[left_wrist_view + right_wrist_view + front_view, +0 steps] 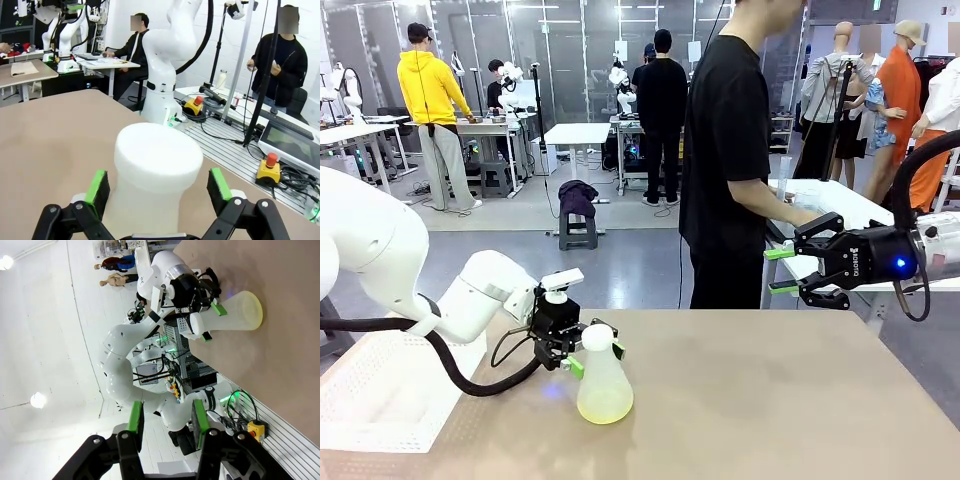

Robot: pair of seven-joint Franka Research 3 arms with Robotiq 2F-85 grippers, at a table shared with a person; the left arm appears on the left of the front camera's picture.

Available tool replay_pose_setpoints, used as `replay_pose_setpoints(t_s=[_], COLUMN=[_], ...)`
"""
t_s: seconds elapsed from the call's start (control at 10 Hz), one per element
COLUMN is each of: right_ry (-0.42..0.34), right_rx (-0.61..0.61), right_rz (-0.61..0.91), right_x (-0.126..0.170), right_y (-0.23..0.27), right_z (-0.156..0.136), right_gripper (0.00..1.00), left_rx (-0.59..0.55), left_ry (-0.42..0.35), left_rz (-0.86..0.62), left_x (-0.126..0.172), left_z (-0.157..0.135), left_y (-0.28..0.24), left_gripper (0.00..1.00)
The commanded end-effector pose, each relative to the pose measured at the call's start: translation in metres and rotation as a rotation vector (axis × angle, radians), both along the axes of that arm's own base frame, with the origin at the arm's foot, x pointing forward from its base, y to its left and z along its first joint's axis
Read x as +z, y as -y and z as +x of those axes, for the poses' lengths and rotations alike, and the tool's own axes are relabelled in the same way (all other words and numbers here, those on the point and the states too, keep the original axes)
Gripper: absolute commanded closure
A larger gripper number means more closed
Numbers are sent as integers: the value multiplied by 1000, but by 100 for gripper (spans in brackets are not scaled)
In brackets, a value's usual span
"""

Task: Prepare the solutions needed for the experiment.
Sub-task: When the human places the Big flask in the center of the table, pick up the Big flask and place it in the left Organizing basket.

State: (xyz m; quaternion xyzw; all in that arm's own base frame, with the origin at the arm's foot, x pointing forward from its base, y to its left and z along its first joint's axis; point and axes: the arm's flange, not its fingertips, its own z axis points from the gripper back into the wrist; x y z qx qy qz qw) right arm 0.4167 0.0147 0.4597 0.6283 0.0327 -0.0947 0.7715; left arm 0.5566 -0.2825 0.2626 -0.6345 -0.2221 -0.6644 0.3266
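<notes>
Straddling the white cap of a conical flask (pixel 603 385), my left gripper (pixel 582 352) stands spread wide, its green pads (pixel 97 186) either side of the neck and apart from it. The flask stands upright on the bench (pixel 770 400) toward its near left part, with the solutions (pixel 605 404) as a shallow pale yellow-green layer in its bottom. My right gripper (pixel 781 271) hangs beyond the far right edge, jaws part-way apart, grasping nothing.

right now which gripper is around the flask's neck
The left gripper, jaws open either side of the stoppered flask; the right gripper hangs empty above the table's far edge.
</notes>
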Motion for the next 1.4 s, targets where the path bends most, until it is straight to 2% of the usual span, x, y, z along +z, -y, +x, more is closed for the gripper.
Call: replay_pose_setpoints(t_s=[0.0,0.3,0.4,0.7,1.0,1.3], right_ry=[6,6,6,6,6,6], right_rx=[0,0,0,0,0,0], right_rz=[4,4,4,4,4,4], right_x=[2,2,2,2,2,2], right_y=[0,0,0,0,0,0], right_z=[-1,-1,-1,-1,-1,-1], right_gripper=[50,50,50,50,50,50], left_rx=[-57,-86,-18,-25,-56,-83], left_ry=[-13,-47,-6,-16,25,23], left_rz=[9,9,-5,-3,-28,-64], left_x=[-2,-1,-1,-1,-11,-7], left_z=[5,10,-1,1,17,25], left_y=[3,11,5,6,25,37], left_gripper=[0,0,0,0,0,0])
